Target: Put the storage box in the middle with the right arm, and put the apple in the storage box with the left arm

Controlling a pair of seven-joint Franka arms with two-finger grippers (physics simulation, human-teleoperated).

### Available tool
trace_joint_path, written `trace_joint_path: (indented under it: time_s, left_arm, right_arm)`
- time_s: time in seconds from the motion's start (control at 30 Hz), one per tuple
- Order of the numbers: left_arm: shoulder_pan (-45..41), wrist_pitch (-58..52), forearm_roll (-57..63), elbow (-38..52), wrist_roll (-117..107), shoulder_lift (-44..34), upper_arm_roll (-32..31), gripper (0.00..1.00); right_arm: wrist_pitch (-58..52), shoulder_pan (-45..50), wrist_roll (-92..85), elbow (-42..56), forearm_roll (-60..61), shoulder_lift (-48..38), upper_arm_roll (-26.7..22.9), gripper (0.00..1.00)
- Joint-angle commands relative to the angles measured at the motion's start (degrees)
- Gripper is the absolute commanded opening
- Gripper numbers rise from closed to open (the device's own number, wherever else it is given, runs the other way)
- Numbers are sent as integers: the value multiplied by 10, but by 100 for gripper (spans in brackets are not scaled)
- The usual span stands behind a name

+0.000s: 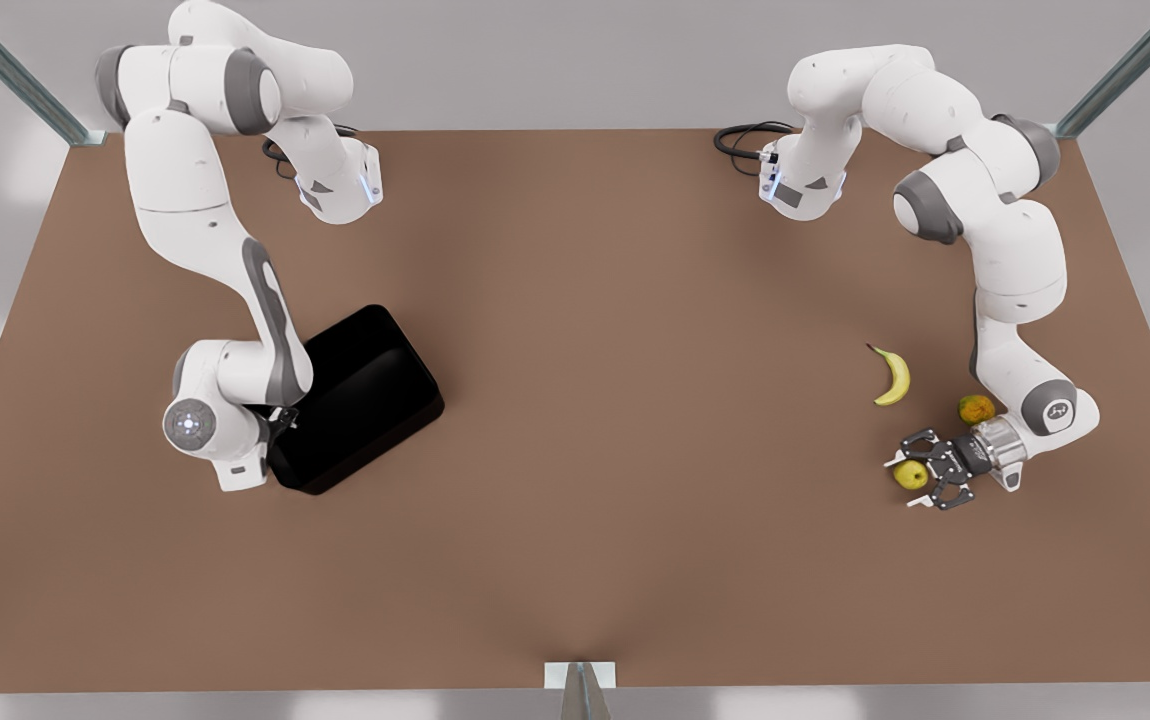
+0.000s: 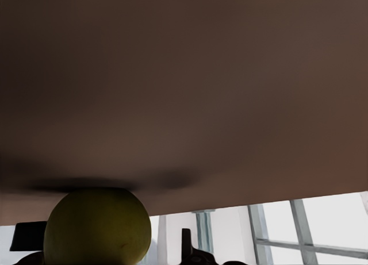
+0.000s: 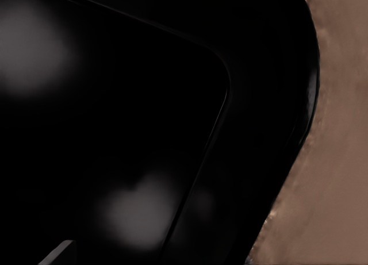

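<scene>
1. Left pincer (image 1: 920, 477), fingers spread, straddles the apple (image 1: 911, 474) on the surface (image 1: 635, 450); closing squarely should stop it rolling.
2. Right pincer (image 1: 285, 418) sits at the storage box (image 1: 360, 395) rim, grip unclear.

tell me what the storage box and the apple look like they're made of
Storage box: probably hard plastic, glossy black; soft light patches reflect off its inside in the right wrist view. Apple: smooth, faintly shiny yellow-green skin, like real or wax fruit; the render leaves that open.
</scene>
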Motion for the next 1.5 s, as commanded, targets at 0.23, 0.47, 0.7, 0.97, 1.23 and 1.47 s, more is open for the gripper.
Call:
trace_joint_path:
  time_s: [0.23,0.47,0.7,0.97,1.23,1.47]
  left_arm:
    - [0,8,0,-3,0,1,0,79]
    - [0,8,0,-3,0,3,0,69]
    - [0,8,1,-4,6,4,1,65]
    - [0,5,1,1,-22,-6,4,48]
    - [-12,33,58,13,-108,-109,-35,48]
    - [-24,102,178,86,-307,-157,-121,48]
  right_arm:
    - [-31,-2,0,17,0,-9,0,72]
    - [-31,-2,-9,15,-1,-6,1,21]
    - [-31,-4,-4,19,1,-9,5,21]
    - [-32,2,-6,43,24,-15,19,21]
    - [-121,149,63,296,27,80,25,21]
    - [-125,208,243,555,76,270,82,21]
